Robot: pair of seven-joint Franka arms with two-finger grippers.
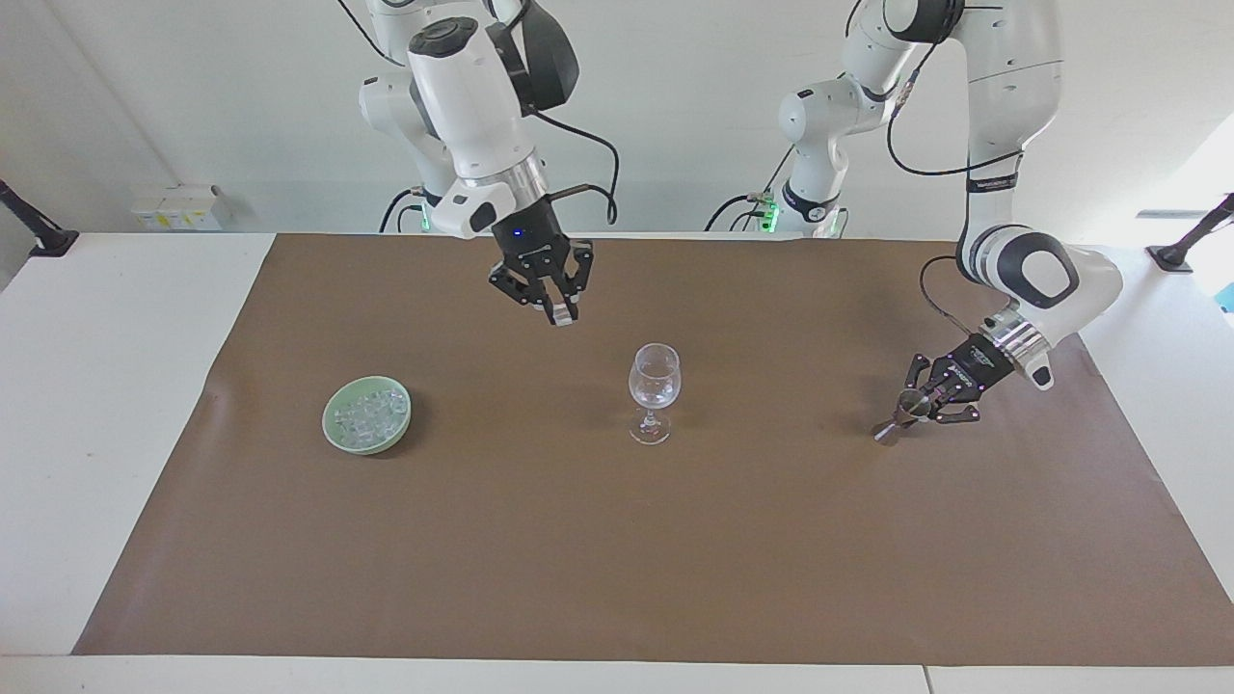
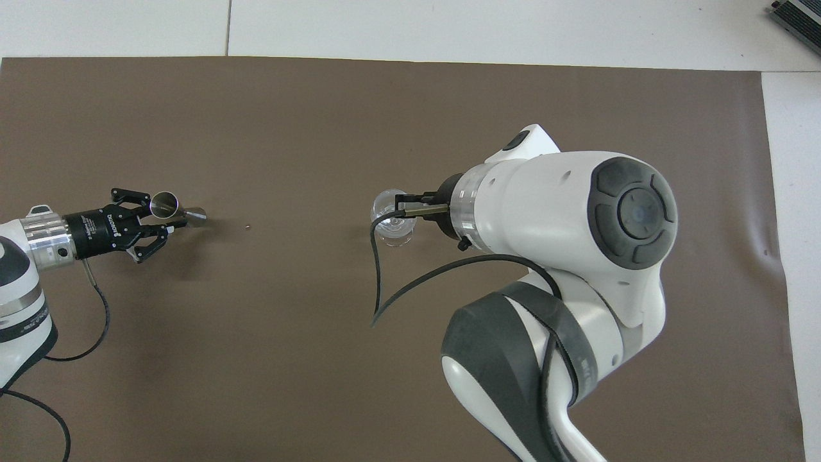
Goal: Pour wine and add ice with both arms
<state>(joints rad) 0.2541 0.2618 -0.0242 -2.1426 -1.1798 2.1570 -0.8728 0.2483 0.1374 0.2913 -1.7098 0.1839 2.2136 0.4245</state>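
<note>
Brown mat [image 1: 617, 540] covers the bench [image 1: 116, 386]. My right arm [image 1: 472, 106] is up high, my right gripper [image 1: 557, 314] over the mat near the wine glass [image 1: 655, 390], pinching a clear ice cube. My left gripper [image 1: 918, 409] sits low at the left arm's end of the mat, around an upright steel jigger [image 2: 172, 208]; can't tell its grip. Green bowl [image 1: 366, 414] of ice [image 1: 367, 413] at the right arm's end, well apart from the glass.
</note>
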